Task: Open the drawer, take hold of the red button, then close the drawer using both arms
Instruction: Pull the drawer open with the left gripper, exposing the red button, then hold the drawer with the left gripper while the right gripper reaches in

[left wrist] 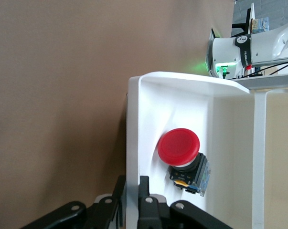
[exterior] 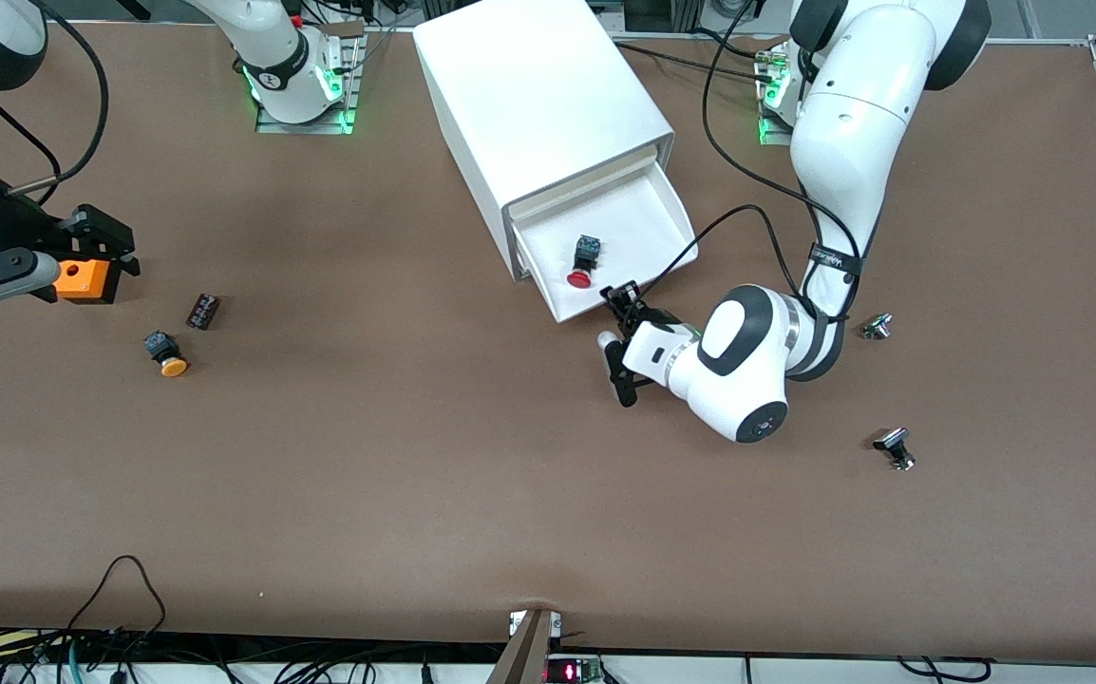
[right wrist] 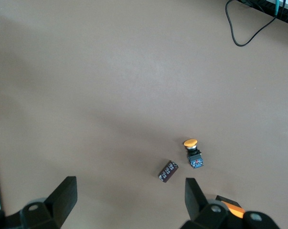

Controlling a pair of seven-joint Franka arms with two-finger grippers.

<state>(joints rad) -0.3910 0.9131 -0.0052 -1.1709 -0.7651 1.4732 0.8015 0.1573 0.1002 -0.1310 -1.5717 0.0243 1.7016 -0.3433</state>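
The drawer [exterior: 648, 214] of the white cabinet [exterior: 538, 104] stands pulled out. The red-capped button [exterior: 582, 264] lies on its side inside it, close to the front wall. My left gripper [exterior: 616, 298] is shut on that front wall. The left wrist view shows one finger [left wrist: 119, 188] outside the drawer's front wall [left wrist: 133, 138], the other inside, and the button [left wrist: 179, 148] just past them. My right gripper [exterior: 113, 245] hangs open over the right arm's end of the table. Nothing is between the right gripper [right wrist: 129, 188] fingers.
An orange box [exterior: 83, 278] lies under the right gripper. An orange-capped button [exterior: 166, 353] and a dark block [exterior: 203, 312] lie nearer the front camera. Two small metal parts [exterior: 877, 326] [exterior: 896, 447] lie toward the left arm's end.
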